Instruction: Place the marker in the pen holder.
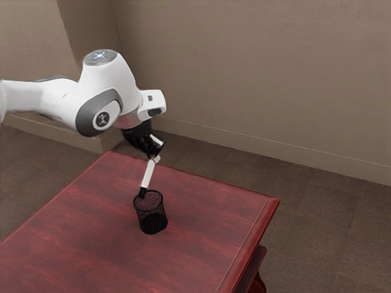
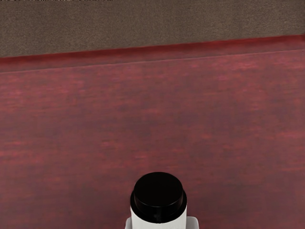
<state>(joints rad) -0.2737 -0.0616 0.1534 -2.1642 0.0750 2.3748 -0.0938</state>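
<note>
In the exterior view we have our fingers (image 1: 157, 159) clamped on the marker (image 1: 148, 174), near its upper end. It hangs below them at a slant, its black lower end (image 1: 142, 192) toward the exterior view's left. Below the fingers the pen holder (image 1: 152, 221) stands upright on the bench (image 1: 211, 226). The marker's lower end overlaps the holder's rim; whether it is inside the mouth or just behind or above it, we cannot tell.

In the wrist view a black end of the marker shows close by the fingers, with pale fingertips against both sides of the white barrel. The bench lies beyond and beneath it.

We judge that the step in hand is lining up for the insertion. The next move calls for bringing the lower end over the middle of the mouth, easing the slant toward upright, then lowering until the wall can hold the marker before we let go
</note>
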